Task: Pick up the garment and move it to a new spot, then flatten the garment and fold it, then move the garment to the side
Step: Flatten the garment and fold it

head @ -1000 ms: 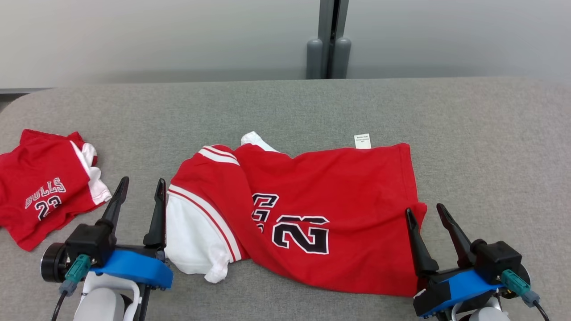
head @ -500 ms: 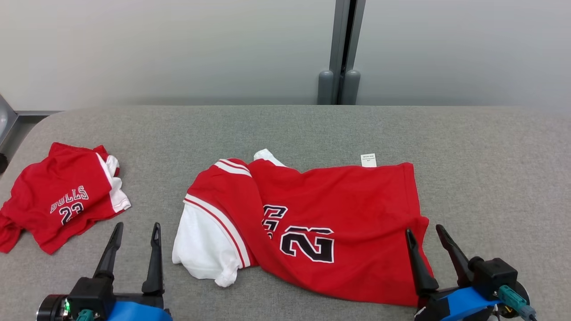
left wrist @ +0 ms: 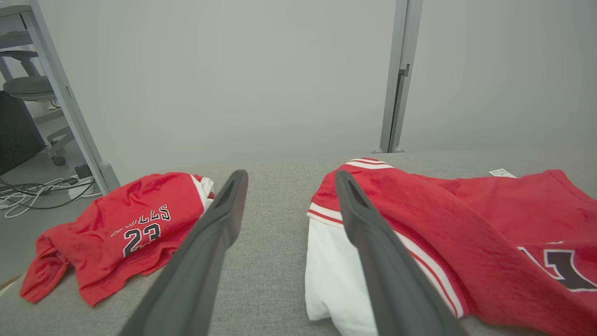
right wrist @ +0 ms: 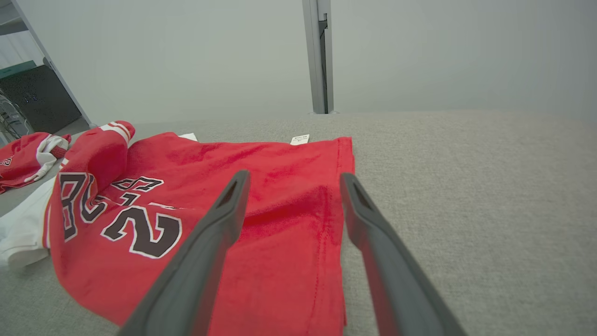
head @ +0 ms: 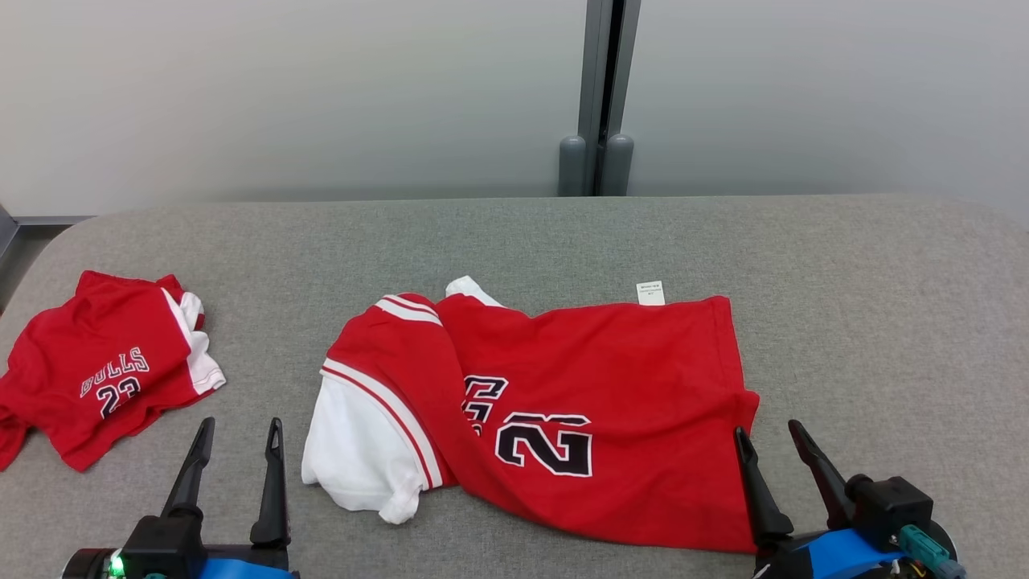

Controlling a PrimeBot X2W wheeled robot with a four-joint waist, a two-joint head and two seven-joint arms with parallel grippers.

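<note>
A red garment (head: 595,386) with white sleeves and a black "23" lies partly folded in the middle of the grey table (head: 884,305); it also shows in the left wrist view (left wrist: 447,233) and the right wrist view (right wrist: 261,205). My left gripper (head: 239,426) stands open at the lower left, just left of the white sleeve (head: 354,450), with nothing between its fingers. My right gripper (head: 768,430) is open at the lower right, beside the garment's right hem, holding nothing.
A second, smaller red "Bulls 23" garment (head: 104,370) lies crumpled near the table's left edge, also in the left wrist view (left wrist: 121,228). A grey partition wall with a post (head: 596,96) rises behind the table. A chair and cables (left wrist: 32,191) sit beyond the left edge.
Both grippers have drawn back toward the bottom of the head view, away from the garment, still open. The head camera tilted up, so the whole scene shifted. The garments lie as before.
</note>
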